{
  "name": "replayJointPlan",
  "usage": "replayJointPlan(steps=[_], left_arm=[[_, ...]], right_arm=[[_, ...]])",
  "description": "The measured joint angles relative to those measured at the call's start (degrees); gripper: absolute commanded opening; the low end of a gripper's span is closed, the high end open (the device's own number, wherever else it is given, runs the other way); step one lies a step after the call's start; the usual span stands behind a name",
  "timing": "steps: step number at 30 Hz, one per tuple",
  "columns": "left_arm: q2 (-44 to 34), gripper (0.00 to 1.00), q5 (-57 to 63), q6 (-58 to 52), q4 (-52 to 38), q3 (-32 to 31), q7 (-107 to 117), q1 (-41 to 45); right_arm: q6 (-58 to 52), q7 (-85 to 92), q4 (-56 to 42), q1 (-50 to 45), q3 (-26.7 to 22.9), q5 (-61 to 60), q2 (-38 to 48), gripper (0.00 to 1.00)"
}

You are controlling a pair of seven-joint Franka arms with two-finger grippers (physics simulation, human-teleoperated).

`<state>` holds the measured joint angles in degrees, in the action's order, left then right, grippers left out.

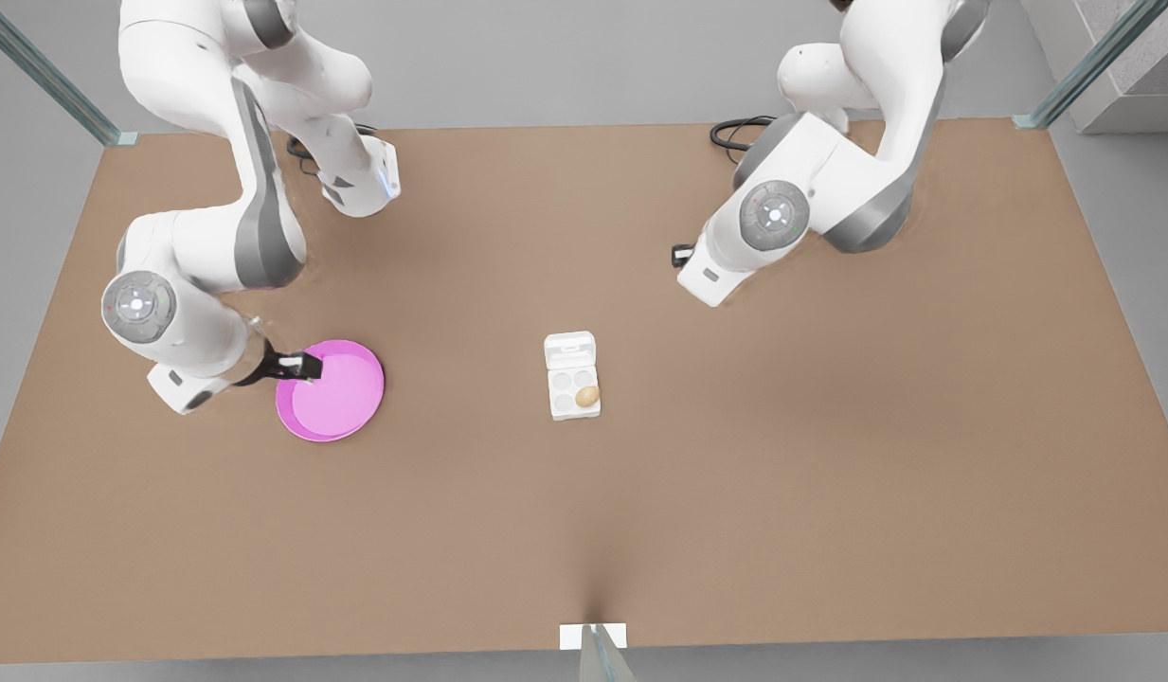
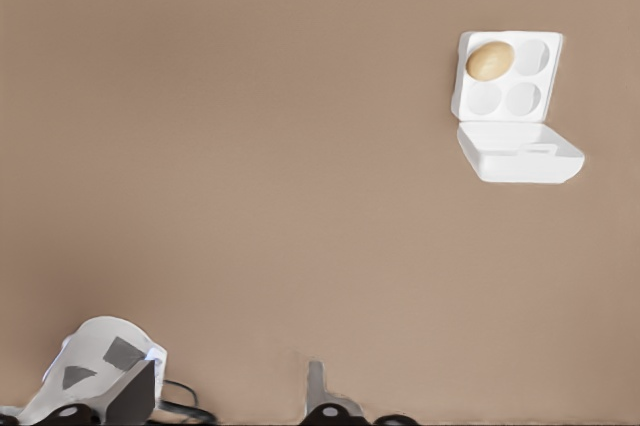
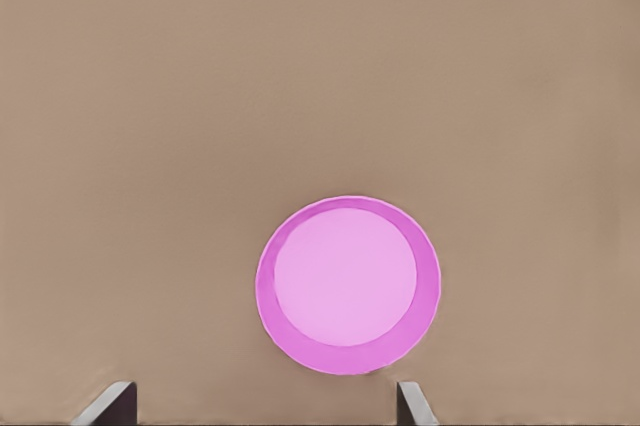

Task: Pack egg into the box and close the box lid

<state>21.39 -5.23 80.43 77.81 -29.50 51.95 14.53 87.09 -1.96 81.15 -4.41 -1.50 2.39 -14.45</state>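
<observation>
Egg (image 1: 587, 396) sits in one cup of the white box (image 1: 575, 394), the cup at the near corner on the front view's right; the other three cups hold nothing. In the left wrist view the same tan egg (image 2: 490, 61) fills a corner cup of the carton (image 2: 506, 79). The box lid (image 1: 570, 349) lies folded back flat on the brown table (image 1: 735, 493), hinged along the tray's far edge, its raised tab showing; the left wrist view shows the lid (image 2: 520, 152) open beside the tray as well. The right gripper (image 1: 302, 365) hangs over the far left rim of the round pink plate (image 1: 332, 390) at the front view's left, and its two fingertips (image 3: 112, 404) stand spread wide apart in the right wrist view, grasping nothing, with the plate (image 3: 347, 284) between and beyond them. The left gripper (image 1: 683, 255) waits above the table at the front view's right, well apart from the box; its claw is open and holds nothing.
</observation>
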Motion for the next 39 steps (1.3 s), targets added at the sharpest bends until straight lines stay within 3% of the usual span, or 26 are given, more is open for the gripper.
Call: replayJointPlan(steps=[2, 4, 8, 10, 12, 19, 39], left_arm=[[7.93, 0.46, 1.52, 14.14, -0.20, -0.06, 5.34, 9.62], [11.99, 0.46, 5.30, 17.11, -0.20, 0.12, 6.01, 15.58], [11.00, 0.44, 11.94, 16.88, 4.72, 0.17, 5.83, 21.44], [12.64, 0.45, 14.11, 16.95, 4.78, 0.11, 5.51, 21.51], [16.14, 0.37, 17.06, 20.47, 4.97, 1.25, 5.78, 21.48], [22.34, 0.36, 24.11, 26.22, 4.64, 3.88, 6.14, 21.76], [25.91, 0.35, 14.94, 32.70, 1.48, 4.99, 6.57, 21.33]], right_arm=[[-1.24, 0.73, -0.89, -1.16, -1.82, -0.58, -0.26, 1.00], [0.96, 0.20, -1.11, -1.47, -1.89, -3.26, -0.32, 1.00], [4.38, 0.30, 0.68, -0.60, -1.31, -3.62, 0.80, 1.00], [8.20, 0.21, 7.85, 0.36, -1.80, -3.67, 5.10, 1.00], [8.36, 0.20, 7.80, 1.91, -1.76, -3.71, 4.78, 1.00], [8.80, 0.29, 7.57, 1.51, -1.75, -3.71, 4.60, 1.00], [9.94, 0.91, 7.45, 2.03, -1.75, -3.80, 4.25, 1.00]])
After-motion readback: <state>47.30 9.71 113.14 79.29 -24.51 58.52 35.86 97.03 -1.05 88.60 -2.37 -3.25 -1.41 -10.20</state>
